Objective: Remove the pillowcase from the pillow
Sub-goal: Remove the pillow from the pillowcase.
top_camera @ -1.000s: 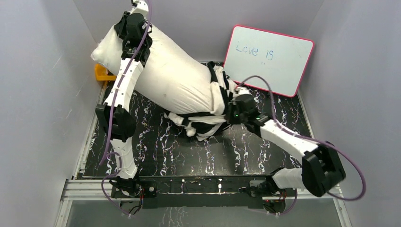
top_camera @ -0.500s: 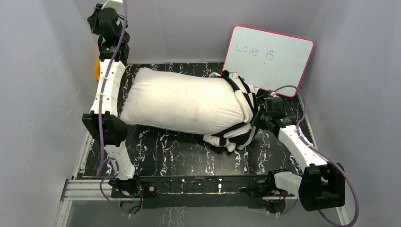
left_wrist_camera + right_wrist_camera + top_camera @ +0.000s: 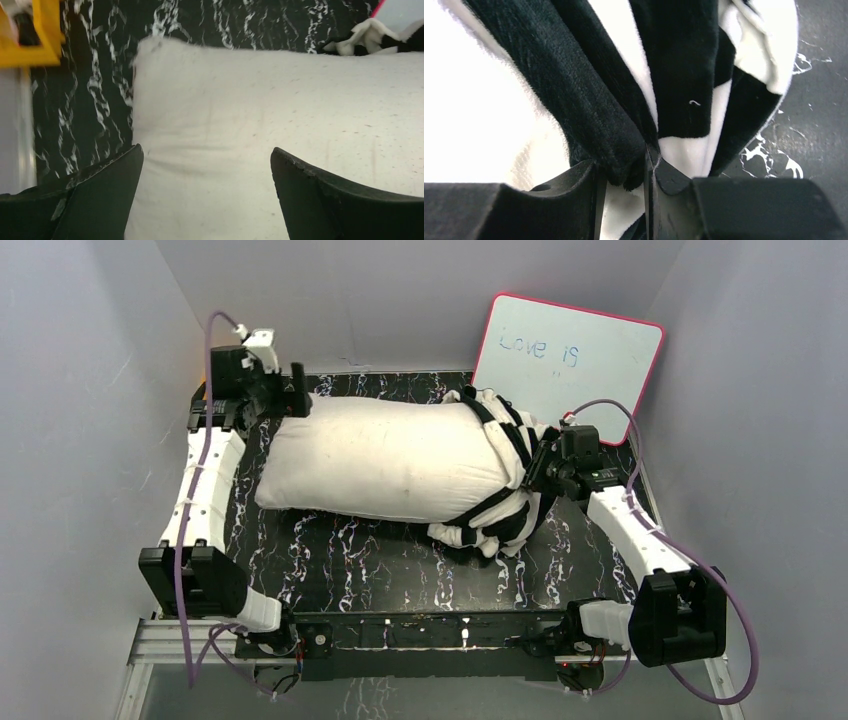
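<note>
Top external view: the pillow lies lengthwise across the bench, bare over most of its length. The pillowcase is bunched around its right end only, just in front of a whiteboard. The left arm reaches to the pillow's left end, the right arm to the bunched cloth.

Left wrist view: jaws apart, one finger to each side of the pillow's corner, gripping nothing; whether they touch the pillow cannot be judged. A yellow object sits at the bench edge.

Right wrist view: jaws clamped on a narrow fold of the pillowcase.

Likely hazards: with the left end unheld, a rightward pull would drag the whole pillow rather than strip the cover. The slim fold may slip out of the jaws. The right arm's travel could knock the whiteboard.
</note>
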